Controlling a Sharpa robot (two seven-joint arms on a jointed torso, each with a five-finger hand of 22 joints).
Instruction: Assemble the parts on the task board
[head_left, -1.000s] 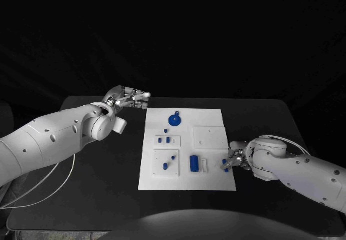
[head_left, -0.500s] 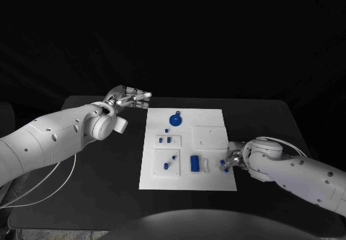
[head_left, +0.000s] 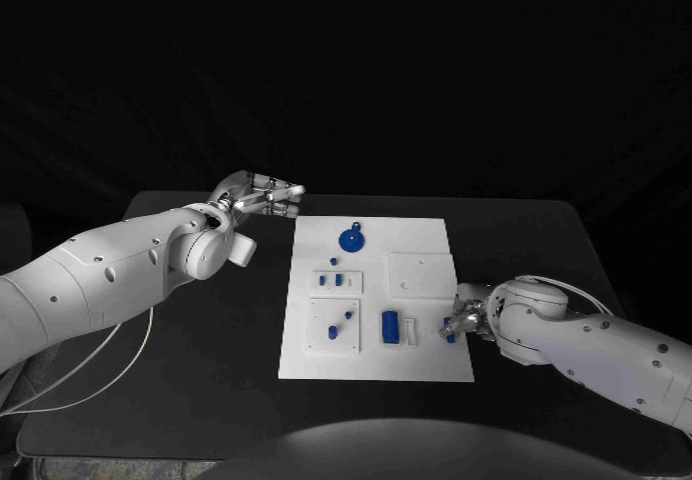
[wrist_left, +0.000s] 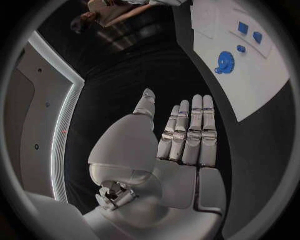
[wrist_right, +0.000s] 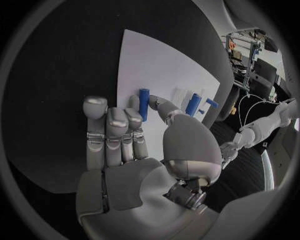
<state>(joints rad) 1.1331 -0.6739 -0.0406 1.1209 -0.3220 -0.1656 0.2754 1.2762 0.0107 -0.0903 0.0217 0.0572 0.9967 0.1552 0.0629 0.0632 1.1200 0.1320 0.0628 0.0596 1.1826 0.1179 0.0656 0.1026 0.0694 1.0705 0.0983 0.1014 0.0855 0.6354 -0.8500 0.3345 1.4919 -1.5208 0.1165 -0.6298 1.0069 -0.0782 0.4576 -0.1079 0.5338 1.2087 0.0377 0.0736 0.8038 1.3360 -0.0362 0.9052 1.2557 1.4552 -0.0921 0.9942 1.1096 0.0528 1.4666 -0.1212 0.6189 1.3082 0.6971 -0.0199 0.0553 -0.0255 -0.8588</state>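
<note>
Blue peg (wrist_right: 144, 104) at the right edge of the white board (head_left: 433, 365), and the right hand (head_left: 470, 318) is on it, thumb and a finger pinching it. It looks upright, though that is hard to judge. Best now, I'd say: keep the pinch light, hold the peg straight, line it up before pressing. Left hand (head_left: 264, 195) hovers off the board's far left corner, fingers straight, holding nothing.
</note>
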